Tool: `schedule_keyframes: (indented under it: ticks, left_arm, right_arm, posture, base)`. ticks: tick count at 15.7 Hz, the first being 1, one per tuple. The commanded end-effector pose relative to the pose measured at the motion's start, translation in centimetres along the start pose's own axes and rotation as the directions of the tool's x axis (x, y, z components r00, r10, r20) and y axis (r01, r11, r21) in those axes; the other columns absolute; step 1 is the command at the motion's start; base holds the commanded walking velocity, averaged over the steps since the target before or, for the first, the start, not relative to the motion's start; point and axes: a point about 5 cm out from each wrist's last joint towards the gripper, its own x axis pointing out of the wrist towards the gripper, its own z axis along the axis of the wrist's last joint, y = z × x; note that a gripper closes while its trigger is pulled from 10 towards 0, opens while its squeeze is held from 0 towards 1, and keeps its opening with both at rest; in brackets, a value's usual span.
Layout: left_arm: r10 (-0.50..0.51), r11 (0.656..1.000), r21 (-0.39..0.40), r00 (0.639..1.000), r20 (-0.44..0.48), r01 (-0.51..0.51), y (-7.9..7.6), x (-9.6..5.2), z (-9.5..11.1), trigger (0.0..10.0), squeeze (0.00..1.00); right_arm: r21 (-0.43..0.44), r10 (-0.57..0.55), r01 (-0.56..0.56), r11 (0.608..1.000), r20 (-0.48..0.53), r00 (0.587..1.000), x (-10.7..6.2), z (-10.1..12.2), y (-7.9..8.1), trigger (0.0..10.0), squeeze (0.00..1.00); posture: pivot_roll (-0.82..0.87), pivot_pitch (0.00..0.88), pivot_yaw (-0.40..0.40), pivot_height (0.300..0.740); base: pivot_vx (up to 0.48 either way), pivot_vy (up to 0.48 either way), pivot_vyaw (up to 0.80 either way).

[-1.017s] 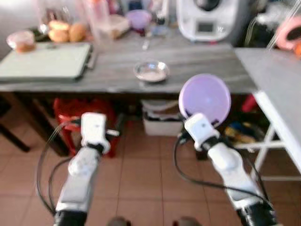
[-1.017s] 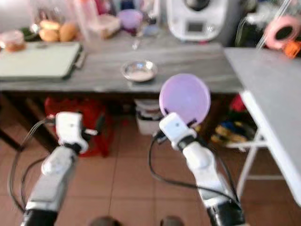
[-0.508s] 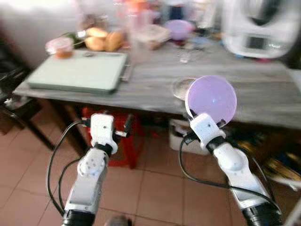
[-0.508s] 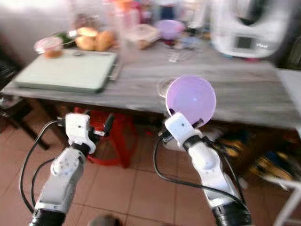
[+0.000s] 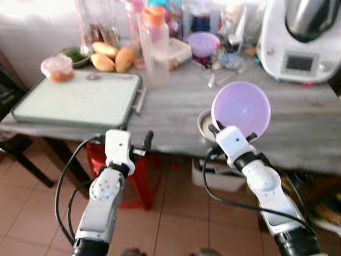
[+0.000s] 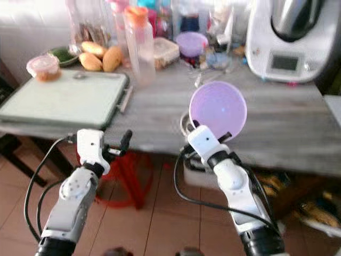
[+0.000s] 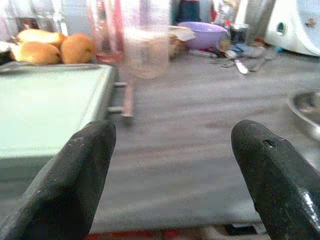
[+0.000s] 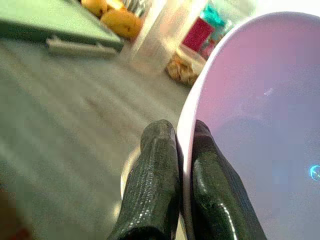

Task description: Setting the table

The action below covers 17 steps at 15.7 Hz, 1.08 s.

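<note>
Right pincer point(image 8: 177, 150) pinches purple bowl point(image 5: 241, 110) upright above table point(image 5: 176, 120) edge.

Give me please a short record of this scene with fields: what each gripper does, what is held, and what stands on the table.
right gripper: shut on the rim of the purple plate, held upright above the table edge
left gripper: open, holding nothing, before the table edge
table: grey wood-grain top
near the plate: metal bowl, partly hidden behind it
table left: pale green tray
table back: clear bottle with orange cap, purple bowl, white kitchen machine
</note>
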Motion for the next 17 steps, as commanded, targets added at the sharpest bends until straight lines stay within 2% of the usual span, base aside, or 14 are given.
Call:
schedule_keyframes:
  ticks: [1, 6, 10, 17]
  left_arm:
    - [0.023, 1.000, 0.011, 1.000, -0.004, -0.023, 0.81, -0.33, 0.02, 10.0, 0.00]
    - [0.032, 0.999, 0.016, 0.999, -0.007, -0.032, 1.09, -0.77, -0.03, 10.0, 0.00]
    - [0.030, 0.999, 0.020, 1.000, -0.004, -0.030, 1.16, -0.99, 0.04, 10.0, 0.00]
    - [0.010, 1.000, 0.003, 1.000, 0.008, -0.010, 0.97, -0.99, 0.25, 10.0, 0.00]
  right_arm:
    - [0.003, -0.002, 0.002, 1.000, 0.026, 1.000, 0.29, 0.62, 0.15, 10.0, 0.00]
    - [0.006, 0.055, -0.056, 0.998, 0.044, 0.997, 0.42, 0.84, 0.63, 10.0, 0.00]
    - [-0.005, 0.052, -0.052, 0.999, 0.044, 0.998, 0.60, 0.78, 0.26, 10.0, 0.00]
    - [-0.008, 0.045, -0.044, 0.999, 0.043, 0.998, 0.55, 0.72, 0.16, 10.0, 0.00]
  posture:
    - [-0.07, 0.000, 0.021, 0.740]
    - [-0.06, 0.000, 0.022, 0.740]
    - [-0.06, 0.000, 0.020, 0.740]
    - [-0.06, 0.000, 0.022, 0.740]
  base:
    - [0.337, 0.000, 0.00]
    - [0.049, 0.000, 0.00]
    - [0.000, 0.000, 0.00]
    - [0.385, 0.000, 0.00]
